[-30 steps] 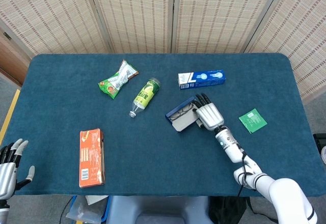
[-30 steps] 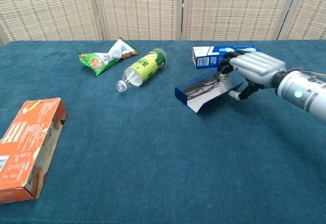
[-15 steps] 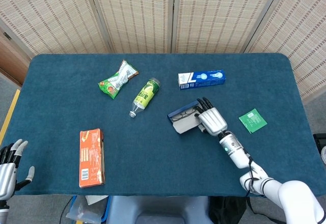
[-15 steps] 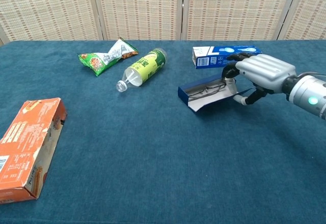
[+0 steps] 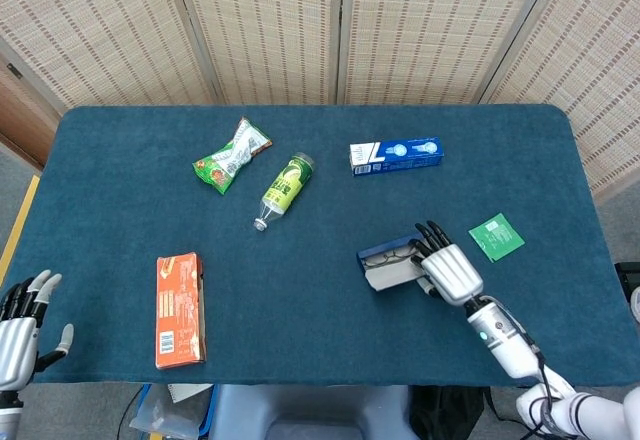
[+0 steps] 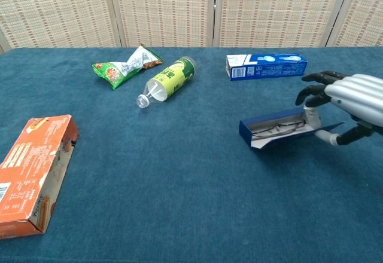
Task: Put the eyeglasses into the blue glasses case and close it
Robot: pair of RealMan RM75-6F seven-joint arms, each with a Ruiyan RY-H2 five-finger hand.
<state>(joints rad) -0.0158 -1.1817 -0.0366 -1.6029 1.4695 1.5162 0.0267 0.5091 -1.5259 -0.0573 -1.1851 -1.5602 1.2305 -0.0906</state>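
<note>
Right hand (image 6: 350,104) grips the open blue glasses case (image 6: 281,130) at its right end, eyeglasses (image 6: 276,128) lying lengthwise inside. Toothpaste box (image 6: 266,66) sits beyond the case, green packet (image 5: 496,237) to its right, bottle (image 6: 167,80) far left. Case's long axis runs left-right. Left hand (image 5: 22,328) spread, holding nothing, over the worktop's near left corner.

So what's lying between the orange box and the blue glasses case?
Only bare table cloth lies between the orange box and the blue glasses case; the head view shows that best.
</note>
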